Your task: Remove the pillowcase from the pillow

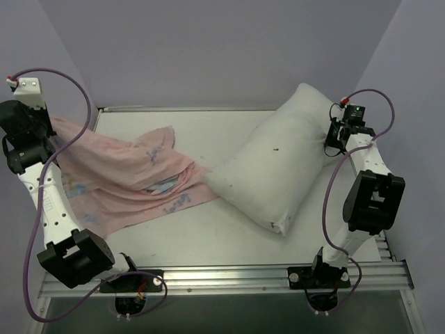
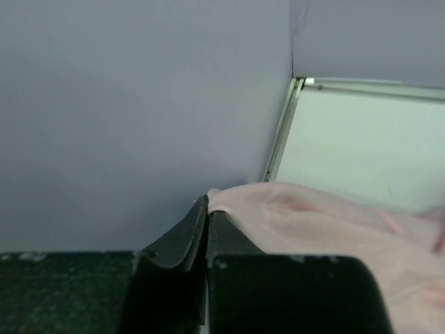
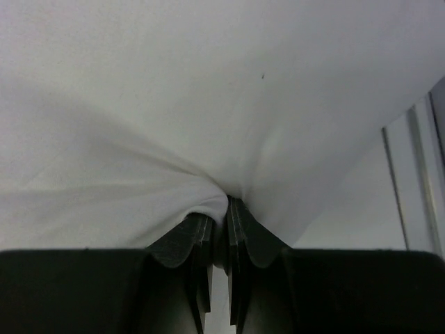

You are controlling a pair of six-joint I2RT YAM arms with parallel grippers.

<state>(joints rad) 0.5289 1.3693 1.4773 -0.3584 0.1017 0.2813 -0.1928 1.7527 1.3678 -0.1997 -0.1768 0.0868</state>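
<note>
- I count one pillow (image 1: 271, 167), its cloth pinched between the fingers of my right gripper (image 3: 226, 209).
- One pillowcase (image 1: 125, 181), an edge clamped in my left gripper (image 2: 207, 212).
- Two grippers, then.
- Two arms: the left arm (image 1: 52, 209) and the right arm (image 1: 375, 198).
- One table (image 1: 229, 236) beneath both.

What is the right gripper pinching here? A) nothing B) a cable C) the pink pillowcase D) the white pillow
D: the right wrist view shows the right gripper shut on a bunched fold of the white pillow; the pillowcase lies away at the left.
</note>
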